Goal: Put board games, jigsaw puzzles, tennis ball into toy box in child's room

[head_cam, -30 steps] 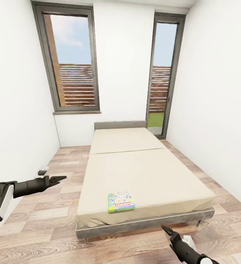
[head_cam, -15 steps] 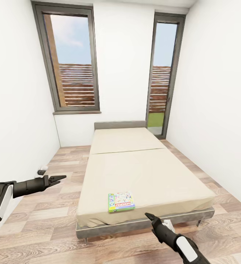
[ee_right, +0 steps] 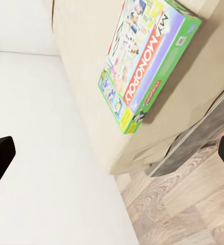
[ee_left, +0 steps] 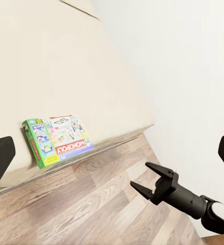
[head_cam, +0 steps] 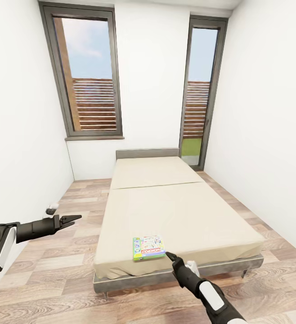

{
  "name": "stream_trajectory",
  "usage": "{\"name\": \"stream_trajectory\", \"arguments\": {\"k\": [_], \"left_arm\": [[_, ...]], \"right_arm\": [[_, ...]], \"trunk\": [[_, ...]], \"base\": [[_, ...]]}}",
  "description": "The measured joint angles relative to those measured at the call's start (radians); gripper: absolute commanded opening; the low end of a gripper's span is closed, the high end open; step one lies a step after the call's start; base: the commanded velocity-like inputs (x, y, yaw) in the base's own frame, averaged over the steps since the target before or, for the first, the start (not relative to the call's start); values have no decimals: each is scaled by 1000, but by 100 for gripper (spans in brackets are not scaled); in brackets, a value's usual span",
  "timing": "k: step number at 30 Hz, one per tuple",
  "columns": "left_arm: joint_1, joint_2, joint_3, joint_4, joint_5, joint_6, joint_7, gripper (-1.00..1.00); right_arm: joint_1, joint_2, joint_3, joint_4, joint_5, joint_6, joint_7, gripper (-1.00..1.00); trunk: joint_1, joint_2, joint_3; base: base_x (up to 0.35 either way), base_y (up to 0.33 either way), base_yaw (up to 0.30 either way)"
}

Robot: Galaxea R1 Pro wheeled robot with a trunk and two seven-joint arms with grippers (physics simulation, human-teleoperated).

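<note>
The flat white-and-green printed board game box with the red Monopoly logo [head_cam: 149,248] lies flat on the plain beige mattress of the low, dark-grey-framed bed [head_cam: 175,211], close to its foot edge and nearer the foot's left corner than its right.

The right gripper [head_cam: 169,256] sits just beside the box's near right corner, its jaws parted with nothing between them. As I judge it, the risk is a push rather than a grasp: coming in low from the foot edge, a fingertip could catch the thin side and slide the box up the mattress, or skew it off the edge onto the wood-plank floor [head_cam: 71,279].

The left gripper [head_cam: 73,219] hovers over the floor, well apart from the bed, open and empty.

Counted: one game box, one bed, two grippers, two tall windows [head_cam: 88,72].
</note>
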Motion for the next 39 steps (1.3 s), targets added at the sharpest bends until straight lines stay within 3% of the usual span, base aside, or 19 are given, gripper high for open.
{"name": "stream_trajectory", "arguments": {"k": [16, 21, 25, 34, 39], "left_arm": [[0, 0, 1, 2, 1, 2, -2, 100], [0, 0, 2, 2, 3, 9, -7, 100], [0, 0, 3, 3, 3, 15, -39, 100], [0, 1, 2, 4, -3, 16, -138, 100], [0, 31, 3, 11, -2, 16, -166, 100]], "right_arm": [[-1, 7, -22, 32, -36, -4, 10, 100], [-1, 6, -32, 81, -52, -60, 12, 100], [-1, 6, -31, 106, -53, -105, 15, 100], [-1, 6, -22, 117, -43, -129, 20, 100], [-1, 7, -4, 115, -31, -132, 47, 100]], "trunk": [[0, 0, 0], [0, 0, 0], [0, 0, 0], [0, 0, 0], [0, 0, 0]], "base": [[0, 0, 0], [0, 0, 0], [0, 0, 0], [0, 0, 0], [0, 0, 0]]}}
